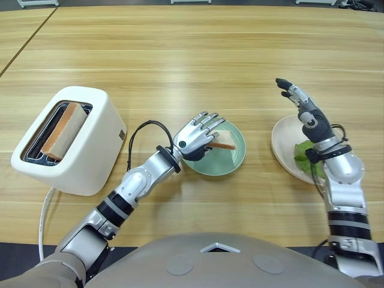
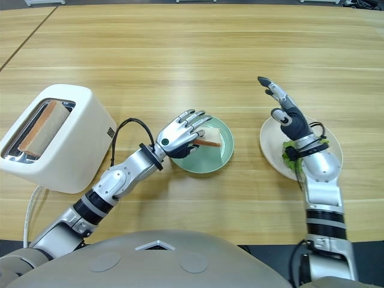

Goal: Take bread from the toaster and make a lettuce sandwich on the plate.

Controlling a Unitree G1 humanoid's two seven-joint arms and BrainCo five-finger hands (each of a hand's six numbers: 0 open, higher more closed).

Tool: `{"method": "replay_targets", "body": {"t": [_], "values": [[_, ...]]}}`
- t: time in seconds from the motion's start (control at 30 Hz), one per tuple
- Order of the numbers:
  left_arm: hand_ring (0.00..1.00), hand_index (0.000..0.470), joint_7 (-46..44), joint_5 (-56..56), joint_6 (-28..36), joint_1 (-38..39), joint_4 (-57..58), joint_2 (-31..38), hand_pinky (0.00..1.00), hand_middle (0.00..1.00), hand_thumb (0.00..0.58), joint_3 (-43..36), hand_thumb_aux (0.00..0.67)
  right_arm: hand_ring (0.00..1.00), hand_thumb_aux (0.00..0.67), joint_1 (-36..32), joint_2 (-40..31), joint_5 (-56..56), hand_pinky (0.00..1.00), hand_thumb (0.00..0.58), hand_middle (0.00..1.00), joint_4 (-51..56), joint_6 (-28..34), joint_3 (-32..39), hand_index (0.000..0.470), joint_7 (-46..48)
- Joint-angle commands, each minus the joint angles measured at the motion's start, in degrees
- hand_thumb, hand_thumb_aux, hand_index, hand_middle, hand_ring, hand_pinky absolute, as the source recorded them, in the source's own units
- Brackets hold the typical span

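Note:
A white toaster stands at the left with one bread slice upright in a slot. My left hand hovers over the left side of the green plate, open above a second bread slice that sticks out to the right, flat on the plate. My right hand is open with fingers stretched forward, raised above the far side of a cream plate. Green lettuce lies on that plate, partly hidden by my right wrist.
The toaster's white cord trails off toward the table's near edge at the left. A black cable loops up from my left wrist. Bare wooden tabletop stretches beyond both plates.

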Motion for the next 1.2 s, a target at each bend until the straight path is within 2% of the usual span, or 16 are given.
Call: {"method": "replay_targets", "body": {"t": [0.03, 0.13, 0.2, 0.4, 0.5, 0.57, 0.6, 0.63, 0.67, 0.73, 0.77, 0.9, 1.2], "values": [[0.0, 0.0, -2.81, 0.52, 1.67, 4.1, -5.74, 1.74, 0.0, 0.0, 0.0, 0.24, 0.0, 0.0, 0.0, 4.27, -12.29, -19.2, 0.0, 0.0, 0.0, 5.35, -3.05, -3.7, 0.0, -7.44], [0.0, 0.0, -4.16, 0.59, 2.71, 5.42, -8.65, 2.54, 0.0, 0.0, 0.0, 1.21, 0.0, 0.0, 0.0, 6.61, -21.74, -36.77, 0.0, 0.0, 0.0, 11.72, -0.85, -1.5, 0.0, -18.28], [0.0, 0.0, -4.58, 0.58, 3.23, 5.81, -9.15, 2.74, 0.0, 0.0, 0.0, 1.54, 0.0, 0.0, 0.0, 6.86, -25.25, -43.7, 0.0, 0.0, 0.0, 15.48, 0.67, 1.71, 0.0, -22.6], [0.0, 0.0, -5.74, -0.09, 4.7, 8.04, -13.41, 4.24, 0.0, 0.0, 0.0, 3.98, 0.0, 0.0, 0.0, 4.28, -29.21, -49.62, 0.0, 0.0, 0.0, 22.1, 0.43, 10.26, 0.0, -26.81], [0.0, 0.0, -6.55, -8.34, 4.81, 12.13, -18.94, 4.25, 0.0, 0.0, 0.0, 8.96, 0.0, 0.0, 0.0, 3.68, -31.13, -51.5, 0.0, 0.0, 0.0, 24.36, 0.39, 13.78, 0.0, -27.79], [0.0, 0.0, -7.26, -18.36, 4.53, 15.92, -22.29, 3.19, 0.0, 0.0, 0.0, 13.31, 0.0, 0.0, 0.0, 2.78, -31.38, -51.83, 0.0, 0.0, 0.0, 25.12, 0.23, 16.04, 0.0, -28.28], [0.0, 0.0, -7.57, -22.06, 4.43, 17.36, -23.59, 2.9, 0.0, 0.0, 0.0, 15.03, 0.0, 0.0, 0.058, 2.28, -31.31, -51.7, 0.0, 0.096, 0.0, 25.31, 0.26, 16.89, 0.041, -28.36], [0.0, 0.0, -7.94, -25.35, 4.32, 18.62, -24.65, 2.72, 0.0, 0.0, 0.0, 16.57, 0.0, 0.0, 0.386, 1.87, -31.19, -51.5, 0.0, 0.476, 0.0, 25.4, 0.34, 17.54, 0.271, -28.3], [0.0, 0.0, -8.3, -27.67, 4.18, 19.76, -25.61, 2.89, 0.0, 0.0, 0.0, 18.07, 0.0, 0.0, 0.468, 1.47, -31.14, -51.22, 0.0, 0.527, 0.0, 25.57, 0.42, 18.24, 0.328, -28.27], [0.0, 0.0, -8.47, -30.12, 3.83, 21.52, -26.94, 3.51, 0.0, 0.0, 0.0, 20.62, 0.0, 0.0, 0.575, 0.73, -31.1, -50.73, 0.0, 0.568, 0.0, 25.84, 0.47, 19.4, 0.404, -28.31], [0.0, 0.0, -8.45, -30.63, 3.65, 22.14, -27.32, 3.74, 0.0, 0.0, 0.0, 21.58, 0.0, 0.0, 0.607, 0.34, -31.04, -50.42, 0.0, 0.575, 0.0, 25.88, 0.36, 19.91, 0.426, -28.44], [0.0, 0.0, -8.47, -32.08, 3.07, 24.05, -28.07, 4.03, 0.0, 0.0, 0.0, 24.48, 0.0, 0.0, 0.67, -0.7, -30.03, -48.51, 0.0, 0.58, 0.0, 25.39, -1.04, 21.52, 0.47, -28.68], [0.0, 0.0, -8.84, -32.4, 2.07, 26.39, -29.1, 3.33, 0.0, 0.0, 0.0, 26.43, 0.0, 0.0, 0.67, -0.59, -29.98, -41.25, 0.0, 0.58, 0.0, 19.49, -2.83, 19.12, 0.47, -29.44]]}}
